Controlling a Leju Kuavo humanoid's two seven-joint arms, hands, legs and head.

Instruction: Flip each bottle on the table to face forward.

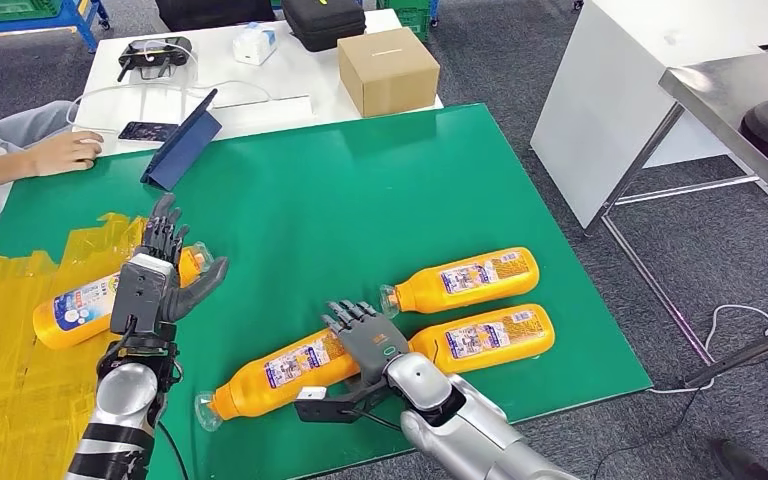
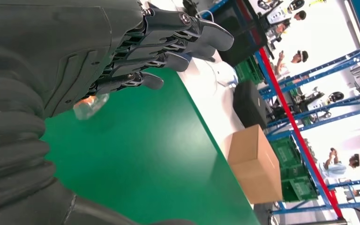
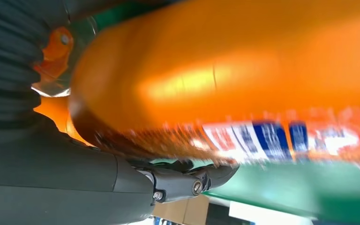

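The green worktop (image 1: 380,190) carries four orange bottles, all lying on their sides. The bottle nearest the front edge (image 1: 280,372) lies with its clear cap toward the front-left corner. Two more lie toward the right edge: the middle right bottle (image 1: 485,335) and the far right bottle (image 1: 470,280). The left bottle (image 1: 75,310) lies on yellow tape (image 1: 10,330) near the left edge.

Step in hand, as judged: rolling the front bottle so its label faces up. To do it well, the fingers should wrap the body near its middle and turn it about its long axis, keeping clear of the middle right bottle's cap just beside the hand.

Right hand (image 1: 365,338): lies over the base end of the front bottle with fingers spread across it. The right wrist view shows the orange body pressed close against the palm, a fingertip (image 3: 215,174) curling under. Whether this amounts to a grip cannot be told.

Left hand (image 1: 165,275): raised above the left bottle, fingers apart, holding nothing.
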